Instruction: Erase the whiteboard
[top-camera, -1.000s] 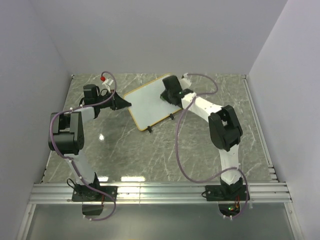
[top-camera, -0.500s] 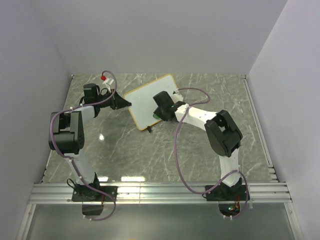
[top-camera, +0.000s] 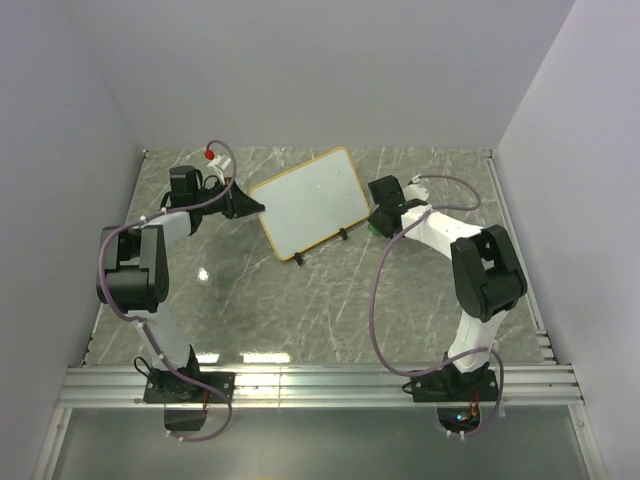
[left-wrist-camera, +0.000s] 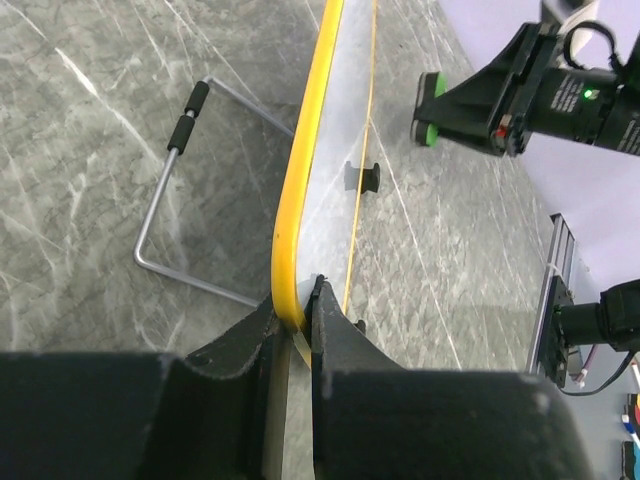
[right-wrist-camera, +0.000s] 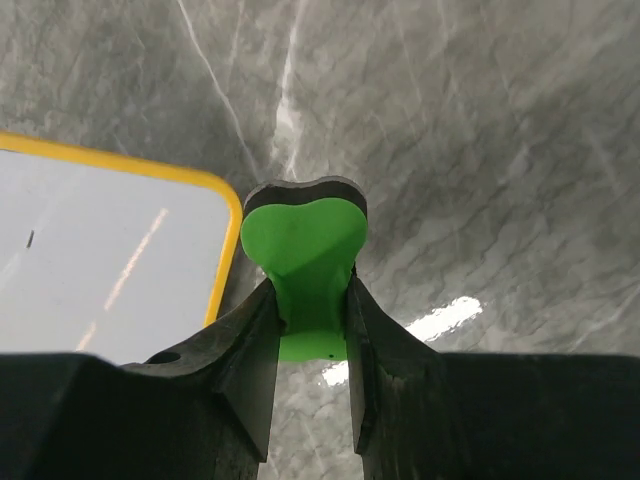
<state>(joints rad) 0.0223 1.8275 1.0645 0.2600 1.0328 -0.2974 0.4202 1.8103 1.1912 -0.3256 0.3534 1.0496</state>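
The whiteboard (top-camera: 308, 202) with its yellow frame stands tilted on the grey marble table, its white face free of marks in the top view. My left gripper (top-camera: 252, 208) is shut on the board's left edge; in the left wrist view the yellow frame (left-wrist-camera: 300, 200) runs up from between my fingers (left-wrist-camera: 340, 335). My right gripper (top-camera: 375, 222) is shut on a green eraser (right-wrist-camera: 310, 270) and sits just off the board's right edge, beside its corner (right-wrist-camera: 215, 215). The eraser also shows in the left wrist view (left-wrist-camera: 430, 108).
A wire stand (left-wrist-camera: 175, 215) props the board from behind. Two small black feet (top-camera: 343, 236) hold its lower edge. White walls close the table (top-camera: 300, 310) at the back and sides. A metal rail (top-camera: 320, 385) runs along the near edge.
My right gripper with the eraser swept across the board from its upper right to its lower middle, then moved right, off the board. The left gripper stayed on the board's edge.
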